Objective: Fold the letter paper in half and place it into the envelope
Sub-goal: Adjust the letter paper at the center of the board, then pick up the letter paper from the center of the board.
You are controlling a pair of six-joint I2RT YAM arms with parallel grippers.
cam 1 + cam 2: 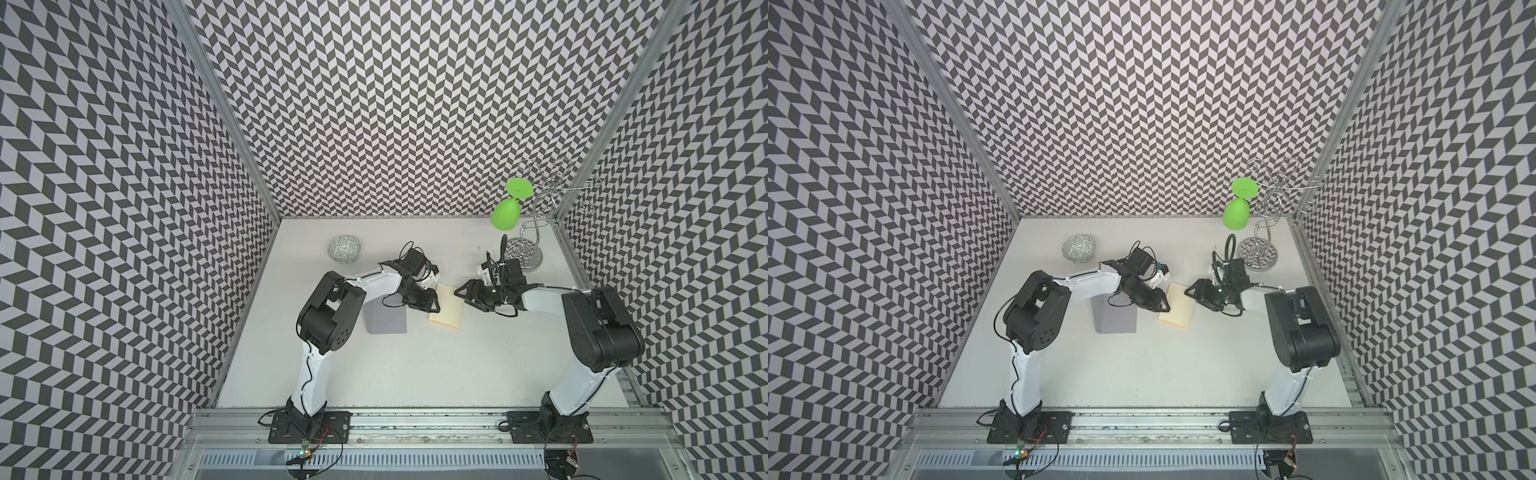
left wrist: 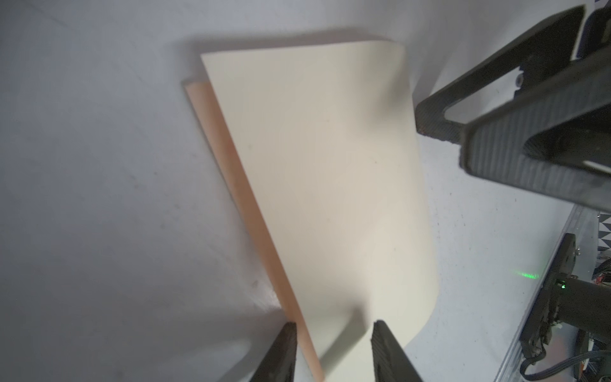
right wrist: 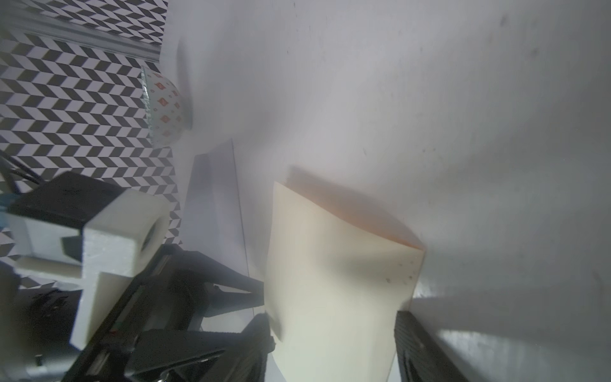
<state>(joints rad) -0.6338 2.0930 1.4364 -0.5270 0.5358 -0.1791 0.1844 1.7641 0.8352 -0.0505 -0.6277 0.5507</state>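
The letter paper (image 1: 446, 309) (image 1: 1177, 311) lies folded over on the table, cream back up. A peach strip of its lower half shows along one edge in the left wrist view, and the upper half (image 2: 324, 182) bulges loosely at the rounded fold. My left gripper (image 1: 432, 305) (image 2: 334, 325) is open at the sheet's left edge, its fingers straddling that edge without pinching it. My right gripper (image 1: 462, 296) (image 3: 333, 317) is open at the fold side, with the paper (image 3: 337, 281) spanning the gap between its fingers. The grey-lavender envelope (image 1: 386, 320) (image 1: 1116, 320) lies flat left of the paper, partly under my left arm.
A patterned bowl (image 1: 344, 248) (image 3: 163, 106) sits at the back left. A chrome wire stand (image 1: 528, 253) holding an upturned green glass (image 1: 506, 216) is at the back right. Patterned walls close three sides, and a metal rail (image 1: 415, 415) runs along the front.
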